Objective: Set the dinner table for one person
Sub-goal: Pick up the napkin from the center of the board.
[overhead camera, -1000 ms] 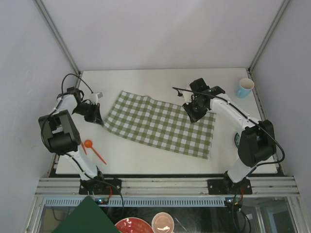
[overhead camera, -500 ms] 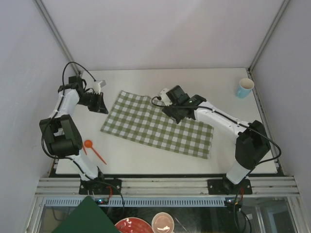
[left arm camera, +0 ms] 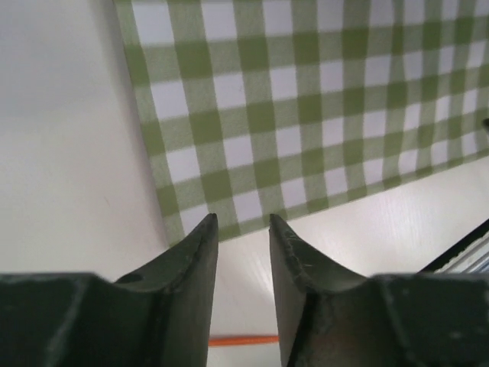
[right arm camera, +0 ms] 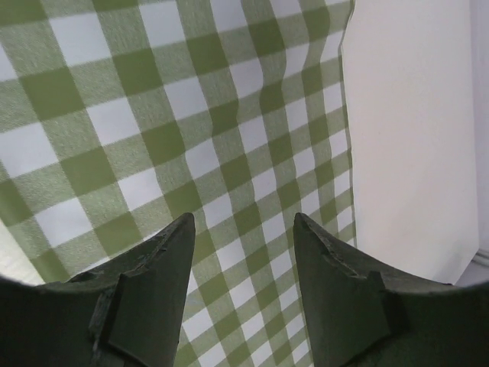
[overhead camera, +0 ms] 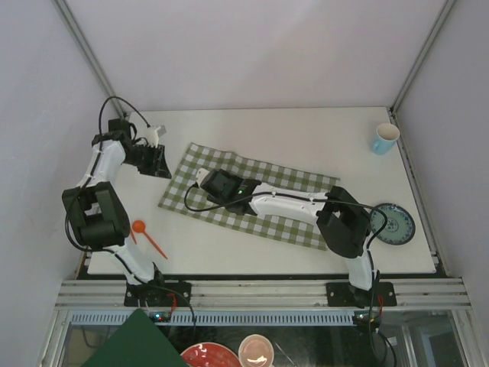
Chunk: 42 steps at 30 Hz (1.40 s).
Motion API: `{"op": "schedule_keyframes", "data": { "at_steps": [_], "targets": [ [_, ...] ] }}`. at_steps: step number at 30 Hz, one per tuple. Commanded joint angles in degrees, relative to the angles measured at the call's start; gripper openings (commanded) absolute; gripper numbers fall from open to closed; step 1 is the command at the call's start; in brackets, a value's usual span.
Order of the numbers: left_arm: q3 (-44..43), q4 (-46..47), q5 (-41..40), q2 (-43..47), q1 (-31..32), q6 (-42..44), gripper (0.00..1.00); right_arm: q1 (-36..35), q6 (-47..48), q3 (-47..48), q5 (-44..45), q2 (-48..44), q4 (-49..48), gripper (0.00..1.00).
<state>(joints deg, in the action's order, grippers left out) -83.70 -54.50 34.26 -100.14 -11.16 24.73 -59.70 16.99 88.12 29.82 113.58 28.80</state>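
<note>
Occupying the middle of the top view, the dinner table (overhead camera: 306, 130) is being covered across its middle by a checked cloth (overhead camera: 283, 177) that is lying askew, with its far edge rippled. A risk is being judged from this: the right arm is reaching low across the cloth from the right, so any sideways pull could be dragging the fabric out of square or bunching it. Its elbow is being carried close to the plate (overhead camera: 393, 223) at the near right, which could be knocked toward the table edge. The right gripper (right arm camera: 243, 222) is being held about half open above the cloth's left part, with nothing between its fingers; whether it is touching the fabric cannot be told. The left gripper (left arm camera: 241, 222) is being held slightly parted over bare table just beside the cloth's left edge. Nothing is being gripped by it, and an orange spoon (overhead camera: 145, 233) is lying nearer.
</note>
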Motion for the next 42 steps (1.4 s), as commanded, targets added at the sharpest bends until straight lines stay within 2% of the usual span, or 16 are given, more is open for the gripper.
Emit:
{"op": "schedule_keyframes", "data": {
  "at_steps": [1,3,4,8,14,19,26,34,37,42],
  "targets": [
    [6.2,2.3,-2.8,3.7,-3.1,-0.5,0.49,0.6,-0.8,3.1,2.0,-3.2,-1.9,0.55],
    [7.8,3.1,-3.3,3.3,-3.9,-0.2,0.58,1.2,-1.3,2.6,1.6,-4.2,-1.6,0.55],
    [8.5,3.5,-3.5,3.0,-4.1,-0.2,0.59,1.4,-1.4,2.5,1.5,-4.6,-1.6,0.55],
    [10.3,5.5,-5.0,0.6,-4.1,-0.9,0.55,1.7,-1.5,2.6,1.8,-5.6,-0.8,0.55],
    [11.2,7.4,-4.1,-4.4,-3.7,-0.7,0.58,2.4,-1.9,2.4,1.5,-7.4,0.4,0.55],
    [11.4,9.1,-6.3,-6.8,-3.6,-1.1,0.60,3.1,-2.1,1.5,1.3,-8.6,0.6,0.55],
    [11.0,9.3,-8.3,-8.8,-3.5,-0.7,0.57,3.5,-2.5,1.8,0.7,-8.6,1.1,0.55],
    [12.4,7.3,-7.9,-9.7,-1.9,1.2,0.42,3.6,-1.8,2.4,0.9,-8.7,1.2,0.55],
    [11.3,5.3,-6.2,-10.4,-1.1,2.3,0.29,3.6,-1.5,3.0,1.1,-8.2,1.3,0.55],
    [7.9,2.6,-3.0,-11.6,-0.1,2.4,0.02,3.2,-2.2,3.6,0.6,-6.5,1.0,0.54]
  ]
}}
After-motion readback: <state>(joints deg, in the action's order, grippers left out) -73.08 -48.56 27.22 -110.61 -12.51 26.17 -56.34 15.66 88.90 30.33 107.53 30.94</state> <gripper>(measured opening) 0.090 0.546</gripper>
